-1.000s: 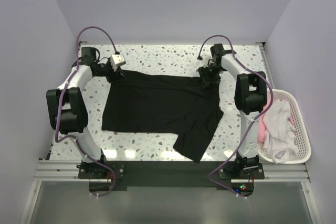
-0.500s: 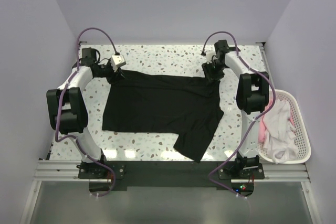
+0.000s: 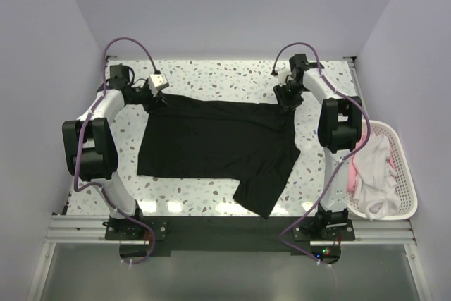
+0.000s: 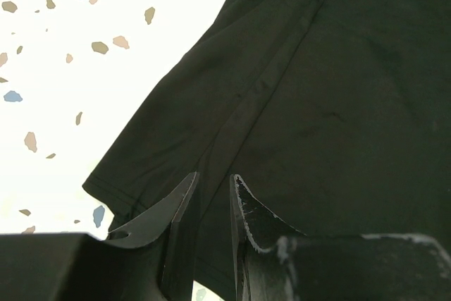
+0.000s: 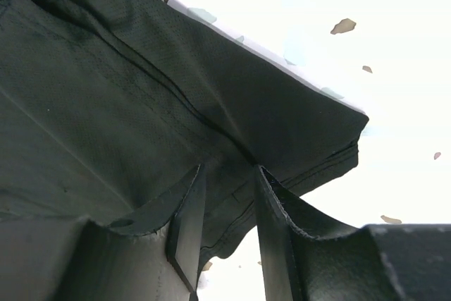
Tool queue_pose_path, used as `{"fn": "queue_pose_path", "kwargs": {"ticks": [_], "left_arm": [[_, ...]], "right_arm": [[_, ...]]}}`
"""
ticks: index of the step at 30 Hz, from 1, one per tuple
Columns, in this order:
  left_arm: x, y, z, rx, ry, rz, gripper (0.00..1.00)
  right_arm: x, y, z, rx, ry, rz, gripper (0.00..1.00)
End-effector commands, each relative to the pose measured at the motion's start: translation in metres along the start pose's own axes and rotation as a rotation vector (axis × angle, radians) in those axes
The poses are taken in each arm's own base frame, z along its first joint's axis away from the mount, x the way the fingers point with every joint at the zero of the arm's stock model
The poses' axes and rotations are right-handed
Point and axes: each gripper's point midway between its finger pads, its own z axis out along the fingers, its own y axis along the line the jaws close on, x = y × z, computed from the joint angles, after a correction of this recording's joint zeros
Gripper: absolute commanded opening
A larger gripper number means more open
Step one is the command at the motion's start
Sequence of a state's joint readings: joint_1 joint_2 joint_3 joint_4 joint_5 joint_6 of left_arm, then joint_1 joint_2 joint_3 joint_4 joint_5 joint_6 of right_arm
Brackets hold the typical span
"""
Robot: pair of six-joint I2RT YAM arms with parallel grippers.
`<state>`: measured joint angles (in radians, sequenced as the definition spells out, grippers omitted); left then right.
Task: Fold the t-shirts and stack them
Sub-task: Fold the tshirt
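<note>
Black short-sleeved fabric t-shirt (image 3: 211, 142) lies flat, left gripper (image 4: 213, 180) part-open above its far left part, right gripper (image 5: 229, 170) part-open astride its far corner.

No legible txt, labels, nos. in views.

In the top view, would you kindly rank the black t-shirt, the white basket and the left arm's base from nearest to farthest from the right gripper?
Measured from the right gripper:
1. black t-shirt: its far right corner is right at the gripper's fingers.
2. white basket: off to the right, toward the near side.
3. left arm's base: at the near left, diagonally across the shirt.
</note>
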<state>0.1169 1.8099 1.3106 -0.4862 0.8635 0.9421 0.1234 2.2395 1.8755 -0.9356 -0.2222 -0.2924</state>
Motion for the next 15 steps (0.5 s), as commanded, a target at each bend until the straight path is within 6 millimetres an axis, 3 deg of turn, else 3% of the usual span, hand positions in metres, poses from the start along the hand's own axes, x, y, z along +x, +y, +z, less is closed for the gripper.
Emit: {"fn": "queue_pose_path", "kwargs": {"ticks": [1,15], "left_arm": [[-0.019,0.002,-0.011,-0.028,-0.037,0.044,0.27],[-0.022,0.001,-0.014,-0.03,-0.04,0.051,0.27]], "right_arm": [[0.002,0.0,-0.001,-0.004,0.016,-0.018,0.37],[0.009,-0.008,0.012,0.026,0.049,-0.016,0.39]]}}
